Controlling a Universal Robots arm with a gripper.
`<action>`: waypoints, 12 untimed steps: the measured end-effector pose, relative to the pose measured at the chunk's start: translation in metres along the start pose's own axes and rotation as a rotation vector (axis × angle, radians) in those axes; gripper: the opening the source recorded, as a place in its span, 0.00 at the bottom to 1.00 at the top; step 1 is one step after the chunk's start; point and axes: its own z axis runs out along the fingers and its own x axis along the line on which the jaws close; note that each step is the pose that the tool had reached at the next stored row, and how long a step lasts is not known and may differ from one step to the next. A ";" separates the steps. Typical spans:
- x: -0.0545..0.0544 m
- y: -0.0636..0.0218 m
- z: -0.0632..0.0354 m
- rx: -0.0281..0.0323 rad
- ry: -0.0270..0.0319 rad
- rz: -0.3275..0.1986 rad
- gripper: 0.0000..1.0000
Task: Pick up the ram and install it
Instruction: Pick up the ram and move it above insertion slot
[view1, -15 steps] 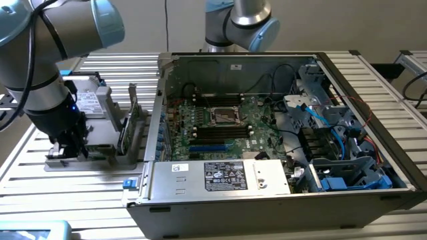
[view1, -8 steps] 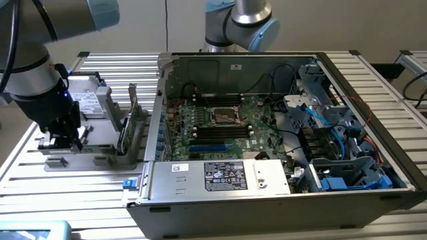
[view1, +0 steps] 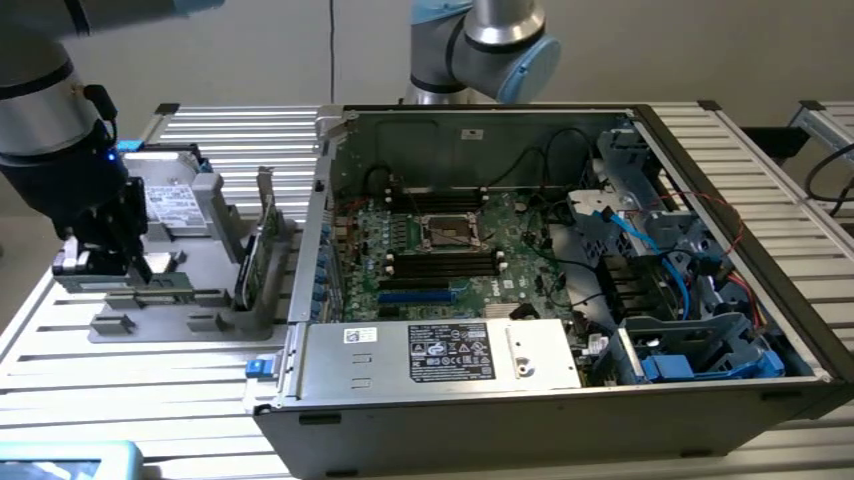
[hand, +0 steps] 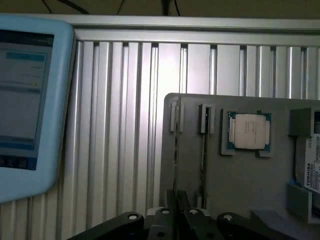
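Above the grey holder plate (hand: 240, 185), the ram (hand: 176, 150) was seen edge-on, held in the gripper, lifted clear of its narrow slot. A second thin stick (hand: 204, 150) was noted in the neighbouring slot, just beside it. The hand (hand: 177, 197) was placed low over the plate, directly in line with the ram's upper edge, its fingers drawn almost together. The stick was pinched between them.

Further along the same plate, a processor chip (hand: 249, 131) and a hard drive (hand: 310, 172) were seated in their own recesses, untouched. The plate was set on the ribbed aluminium bench (hand: 125, 125), with a blue-cased tablet (hand: 25, 100) lying near it.

The open computer case (view1: 534, 400) was well apart from the hand, toward the exterior view's right, with the motherboard (view1: 454, 240) exposed and its dark memory slots (view1: 441, 262) reachable from above.

Progress was judged early: the approach to the ram was done and the ram already picked up out of its slot. Carrying and seating in a slot were left.
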 end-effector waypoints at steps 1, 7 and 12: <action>0.001 -0.0002 -0.0045 -0.0001 0.0000 0.000 0.13; 0.006 -0.0158 -0.0324 -0.0018 -0.0001 0.000 0.13; 0.011 -0.0319 -0.0556 -0.0037 -0.0001 0.000 0.13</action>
